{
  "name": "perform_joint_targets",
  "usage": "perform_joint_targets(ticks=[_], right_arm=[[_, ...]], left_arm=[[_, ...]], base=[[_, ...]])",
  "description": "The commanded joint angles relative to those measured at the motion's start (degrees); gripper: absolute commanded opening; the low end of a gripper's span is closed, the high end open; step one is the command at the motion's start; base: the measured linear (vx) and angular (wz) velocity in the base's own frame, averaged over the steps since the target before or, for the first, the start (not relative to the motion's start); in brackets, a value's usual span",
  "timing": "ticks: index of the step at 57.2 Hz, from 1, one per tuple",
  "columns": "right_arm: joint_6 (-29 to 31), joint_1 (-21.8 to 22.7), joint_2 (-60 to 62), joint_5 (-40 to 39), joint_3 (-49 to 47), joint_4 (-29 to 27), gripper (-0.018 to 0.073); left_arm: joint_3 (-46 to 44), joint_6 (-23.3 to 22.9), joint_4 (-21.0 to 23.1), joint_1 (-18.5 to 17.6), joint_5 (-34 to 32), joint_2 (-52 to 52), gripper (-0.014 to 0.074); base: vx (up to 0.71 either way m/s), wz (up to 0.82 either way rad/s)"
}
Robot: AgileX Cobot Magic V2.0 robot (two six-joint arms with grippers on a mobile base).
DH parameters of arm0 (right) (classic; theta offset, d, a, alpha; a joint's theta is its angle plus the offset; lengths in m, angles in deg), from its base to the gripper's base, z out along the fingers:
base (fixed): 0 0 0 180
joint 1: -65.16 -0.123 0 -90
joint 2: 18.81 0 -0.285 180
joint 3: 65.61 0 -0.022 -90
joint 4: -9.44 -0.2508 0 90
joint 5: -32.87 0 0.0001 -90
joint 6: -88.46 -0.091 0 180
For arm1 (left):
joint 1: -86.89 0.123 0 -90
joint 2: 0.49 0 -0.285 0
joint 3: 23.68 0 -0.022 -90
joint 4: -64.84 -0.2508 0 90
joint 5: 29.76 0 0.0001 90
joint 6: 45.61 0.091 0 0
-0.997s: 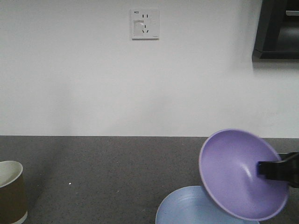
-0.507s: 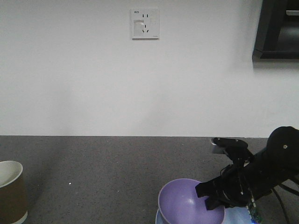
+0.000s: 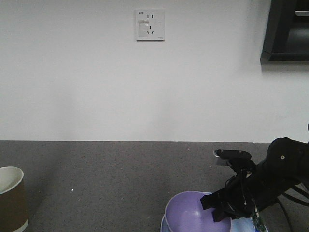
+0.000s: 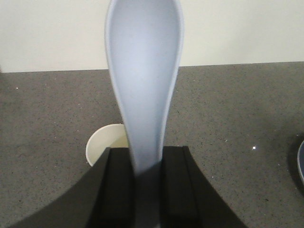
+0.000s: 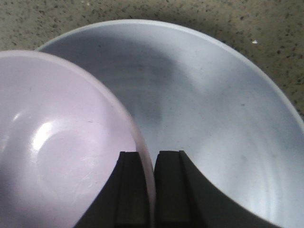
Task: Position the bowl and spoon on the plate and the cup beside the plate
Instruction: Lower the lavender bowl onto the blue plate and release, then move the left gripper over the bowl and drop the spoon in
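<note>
The right gripper [image 5: 146, 156] is opening its jaws at the rim of the lavender bowl [image 5: 61, 152], one jaw inside the rim and one outside. In the right wrist view the bowl fills the 8 o'clock side and overlaps the light blue plate [image 5: 213, 118], whose ringed face spreads from 12 o'clock round to 4 o'clock; whether the bowl's base touches the plate cannot be told. In the front view the bowl [image 3: 193, 212] sits low at 5 o'clock on the dark speckled bench [image 3: 120, 183], with the black right gripper [image 3: 219, 205] at its 3 o'clock edge. The left gripper [image 4: 146, 152] holds the pale blue spoon [image 4: 145, 71] by its handle between closed jaws, the scoop pointing to 12 o'clock. The paper cup [image 3: 10, 198] stands upright at 8 o'clock in the front view, well apart from the plate; in the left wrist view its cream rim [image 4: 107, 142] shows just behind the spoon's handle.
</note>
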Motion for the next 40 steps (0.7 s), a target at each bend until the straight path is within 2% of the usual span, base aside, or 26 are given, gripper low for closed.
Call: perform_joint_targets(ticks=[1,19,24,31,40], right_arm=[[-0.09,-0.02,2.67,-1.86,-2.05,-0.27,0.0141],[-0.09,-0.02,3.09,-1.98,-2.05,-0.51,0.0465],[-0.09,-0.02,4.24,-2.62,-2.05,-0.51,0.0529],[-0.09,-0.02,7.64,-3.66,-2.05,-0.31,0.0578],[-0.15,0.05,15.09,-3.89,-2.05,0.73,0.0584]], left_arm=[[-1.89,-0.12,0.61,-0.07,-4.29,-0.21,-0.0006],[-1.89,-0.13,0.77,-0.07,-3.29,-0.21,-0.0006],[-1.89,-0.13,0.85,-0.07,-3.18,-0.21,-0.0006],[-1.89,0.01,1.93,-0.07,-3.25,-0.21,-0.0006],[-2.00,1.79,4.00,-0.07,-3.55,0.80,-0.0004]], base=[[0.00,0.00],[0.00,0.00],[0.00,0.00],[0.00,0.00],[0.00,0.00]])
